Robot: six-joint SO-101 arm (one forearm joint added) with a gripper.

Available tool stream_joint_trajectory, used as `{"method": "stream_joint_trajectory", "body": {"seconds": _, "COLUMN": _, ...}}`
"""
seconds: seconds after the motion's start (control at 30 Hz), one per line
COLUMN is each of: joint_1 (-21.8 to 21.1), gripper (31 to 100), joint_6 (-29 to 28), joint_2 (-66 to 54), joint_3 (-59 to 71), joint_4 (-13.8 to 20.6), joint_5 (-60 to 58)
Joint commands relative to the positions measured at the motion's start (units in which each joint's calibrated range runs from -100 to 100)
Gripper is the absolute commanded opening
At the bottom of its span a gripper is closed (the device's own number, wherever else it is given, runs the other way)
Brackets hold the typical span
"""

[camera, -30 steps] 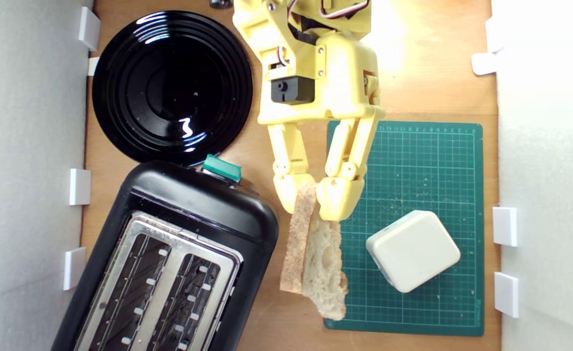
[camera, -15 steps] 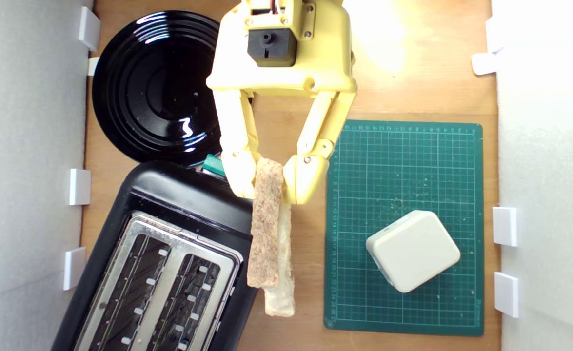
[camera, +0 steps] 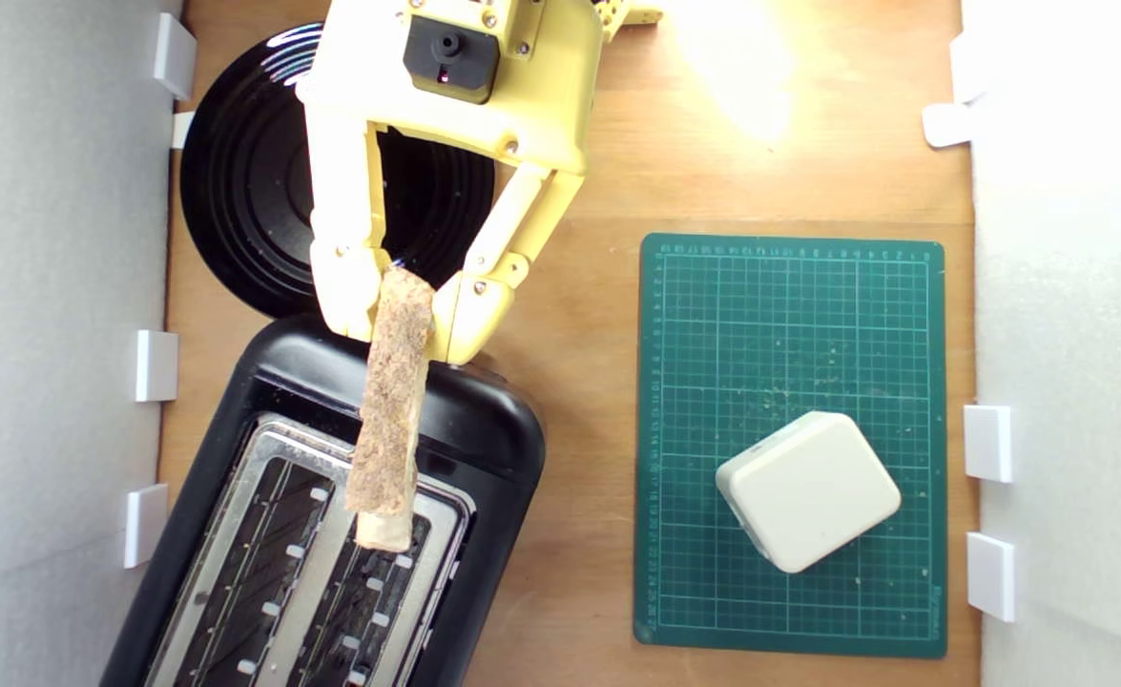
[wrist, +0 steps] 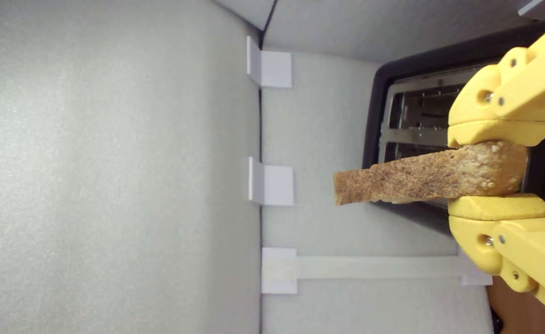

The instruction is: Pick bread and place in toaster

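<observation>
My yellow gripper [camera: 405, 320] is shut on the bread [camera: 390, 405], a narrow slice seen crust-side up, held in the air over the black toaster [camera: 264, 572]. The slice's free end hangs above the silver top plate, over the right-hand slot in the exterior view. In the wrist view the bread [wrist: 420, 175] is pinched at its thick end between the two yellow fingers [wrist: 497, 132], with the toaster [wrist: 409, 111] and its slots behind it. The arm hides the teal lever.
A glossy black plate [camera: 245, 200] lies behind the toaster, partly under the arm. A white rounded block [camera: 808, 491] sits on the green cutting mat [camera: 794, 315] at the exterior view's right. White foam walls with clips [camera: 155, 365] bound both sides.
The gripper carried the bread from the mat's edge toward the exterior view's left, turning it crust-up, until it hangs over the toaster's top.
</observation>
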Motion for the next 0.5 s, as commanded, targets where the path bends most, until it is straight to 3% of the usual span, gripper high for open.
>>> {"method": "stream_joint_trajectory", "body": {"seconds": 0.0, "joint_1": 0.74, "gripper": 48.5, "joint_6": -0.88, "joint_2": -0.44, "joint_3": -3.51, "joint_4": 2.40, "joint_5": -0.05}}
{"method": "stream_joint_trajectory", "body": {"seconds": 0.2, "joint_1": 3.80, "gripper": 48.5, "joint_6": -1.14, "joint_2": 2.05, "joint_3": -4.87, "joint_4": 1.58, "joint_5": 0.38}}
{"method": "stream_joint_trajectory", "body": {"seconds": 0.47, "joint_1": 4.29, "gripper": 48.5, "joint_6": -0.83, "joint_2": 10.87, "joint_3": -22.57, "joint_4": 2.40, "joint_5": 19.92}}
